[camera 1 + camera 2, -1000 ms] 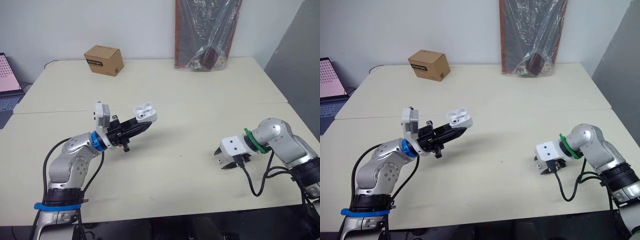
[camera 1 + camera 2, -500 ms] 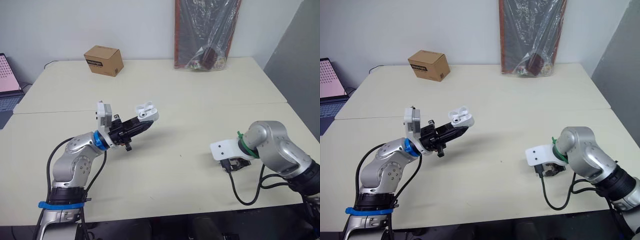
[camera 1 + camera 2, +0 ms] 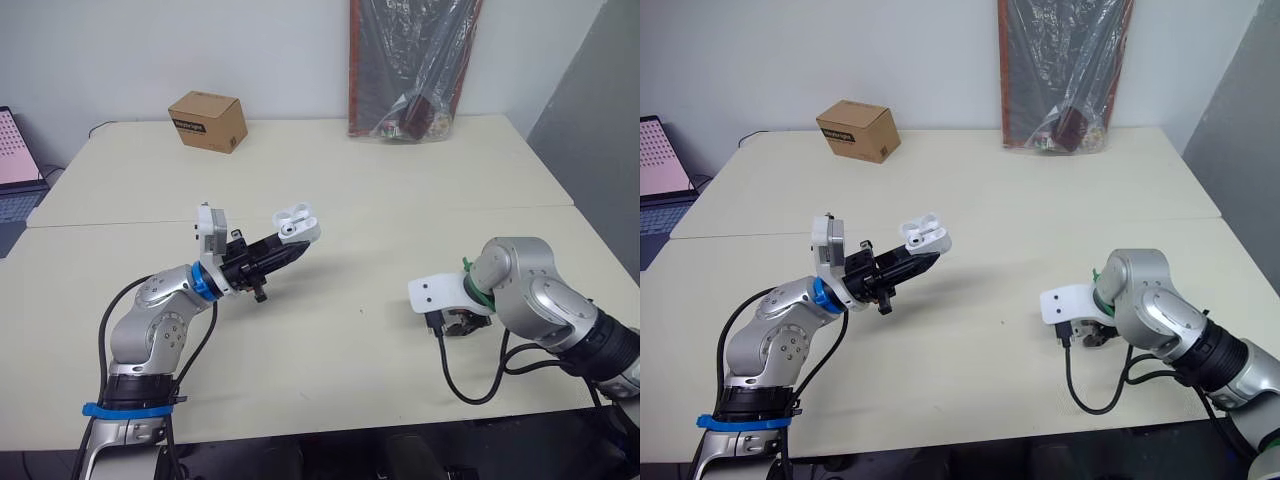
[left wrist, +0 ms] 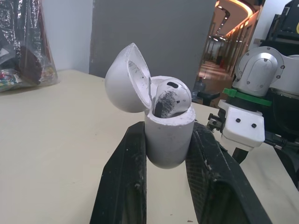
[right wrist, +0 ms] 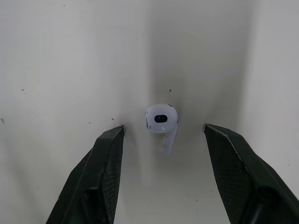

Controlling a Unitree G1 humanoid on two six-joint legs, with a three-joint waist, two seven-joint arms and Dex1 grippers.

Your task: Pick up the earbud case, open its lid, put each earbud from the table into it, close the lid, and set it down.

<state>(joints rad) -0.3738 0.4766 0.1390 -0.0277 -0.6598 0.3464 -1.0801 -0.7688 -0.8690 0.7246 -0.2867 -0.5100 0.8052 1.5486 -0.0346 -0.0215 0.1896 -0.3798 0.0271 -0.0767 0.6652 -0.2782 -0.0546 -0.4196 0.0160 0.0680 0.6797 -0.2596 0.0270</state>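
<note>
My left gripper (image 3: pixel 285 245) is shut on the white earbud case (image 3: pixel 296 225), held above the table left of centre. In the left wrist view the case (image 4: pixel 169 135) sits between the two black fingers (image 4: pixel 122 182) with its lid (image 4: pixel 126 78) open and one earbud (image 4: pixel 171 98) seated inside. At the right, my right gripper (image 5: pixel 163 133) is open and points down at the table. A second white earbud (image 5: pixel 161 120) lies on the table between its fingers (image 5: pixel 105 163), touching neither. In the eye views the right wrist (image 3: pixel 447 300) hides that earbud.
A cardboard box (image 3: pixel 208 120) stands at the back left of the table (image 3: pixel 350 190). A plastic-wrapped black and red item (image 3: pixel 415 65) leans on the wall at the back. A laptop (image 3: pixel 15 165) sits off the table's far left edge.
My right arm has swung left and turned its gripper downward over the earbud on the table. My left gripper has edged slightly right with the open case still held.
</note>
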